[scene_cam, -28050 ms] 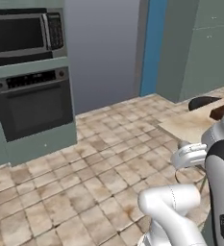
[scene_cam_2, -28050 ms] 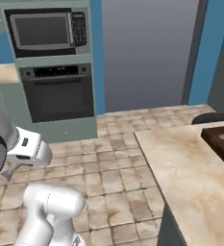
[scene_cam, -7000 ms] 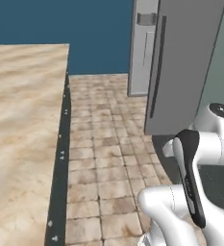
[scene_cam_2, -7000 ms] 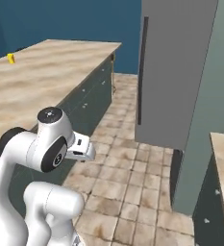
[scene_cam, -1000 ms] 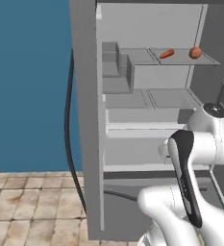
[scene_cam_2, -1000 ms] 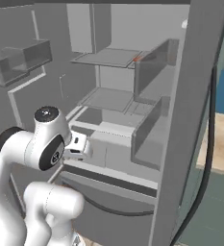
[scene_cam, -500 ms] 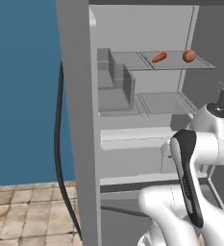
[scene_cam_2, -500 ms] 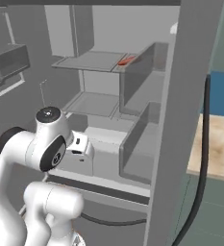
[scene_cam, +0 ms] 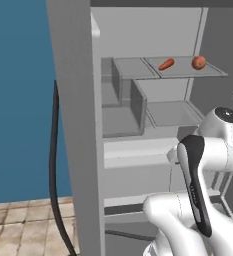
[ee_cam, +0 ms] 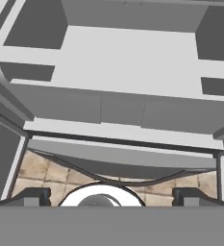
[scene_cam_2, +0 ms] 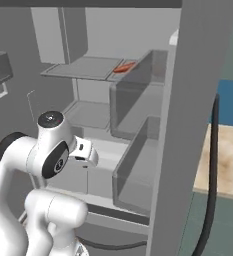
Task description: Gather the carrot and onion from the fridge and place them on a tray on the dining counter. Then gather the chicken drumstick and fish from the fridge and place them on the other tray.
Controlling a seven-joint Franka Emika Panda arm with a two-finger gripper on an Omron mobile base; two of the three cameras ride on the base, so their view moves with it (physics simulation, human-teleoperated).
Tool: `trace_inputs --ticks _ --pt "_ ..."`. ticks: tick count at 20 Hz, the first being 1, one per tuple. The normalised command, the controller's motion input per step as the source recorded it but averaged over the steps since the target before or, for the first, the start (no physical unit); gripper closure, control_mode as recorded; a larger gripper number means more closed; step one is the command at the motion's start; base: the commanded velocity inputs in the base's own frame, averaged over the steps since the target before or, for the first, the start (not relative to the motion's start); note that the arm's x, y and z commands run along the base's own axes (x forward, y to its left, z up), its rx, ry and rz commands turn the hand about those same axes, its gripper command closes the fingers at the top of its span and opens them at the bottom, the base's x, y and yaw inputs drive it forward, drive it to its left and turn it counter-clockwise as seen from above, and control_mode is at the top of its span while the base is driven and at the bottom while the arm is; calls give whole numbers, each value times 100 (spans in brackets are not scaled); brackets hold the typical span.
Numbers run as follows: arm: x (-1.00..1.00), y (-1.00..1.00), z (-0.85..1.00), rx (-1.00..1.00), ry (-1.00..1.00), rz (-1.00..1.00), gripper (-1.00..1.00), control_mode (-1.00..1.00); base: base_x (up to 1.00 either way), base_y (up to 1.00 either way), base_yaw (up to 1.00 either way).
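The fridge stands open in front of me. An orange carrot (scene_cam: 166, 64) and a round reddish onion (scene_cam: 198, 62) lie side by side on its upper glass shelf (scene_cam: 185, 74), well above my hand. From the right, the carrot (scene_cam_2: 124, 67) shows at the shelf's far end. My gripper (ee_cam: 112, 196) is open and empty, its fingertips (ee_cam: 32, 195) wide apart. It points down at the fridge's lower drawers (ee_cam: 118, 113). The chicken drumstick, fish, trays and dining counter are out of view.
The fridge door (scene_cam: 78, 130), with its bins (scene_cam_2: 138, 165), stands open and close to the arm. A black handle runs along the door. Tiled floor (ee_cam: 39, 170) lies below the fridge. A beige countertop (scene_cam_2: 228, 160) sits behind the door.
Both base views have shifted: the base has driven nearer to the fridge, so its shelves look larger and more central. The arm keeps its pose and the gripper stays open.
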Motion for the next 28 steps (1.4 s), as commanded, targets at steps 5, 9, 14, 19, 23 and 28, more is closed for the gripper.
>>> trace_inputs --ticks 5,9,14,19,23,28 --pt "0 0 0 0 0 0 -100 100 20 -43 0" --pt "0 0 0 0 0 0 -100 100 38 -27 -1" --pt "0 0 0 0 0 0 -100 100 63 -2 -7" --pt "0 0 0 0 0 0 -100 100 73 0 -15" --pt "0 0 0 0 0 0 -100 100 88 2 -17" --pt "0 0 0 0 0 0 -100 100 72 11 -13"
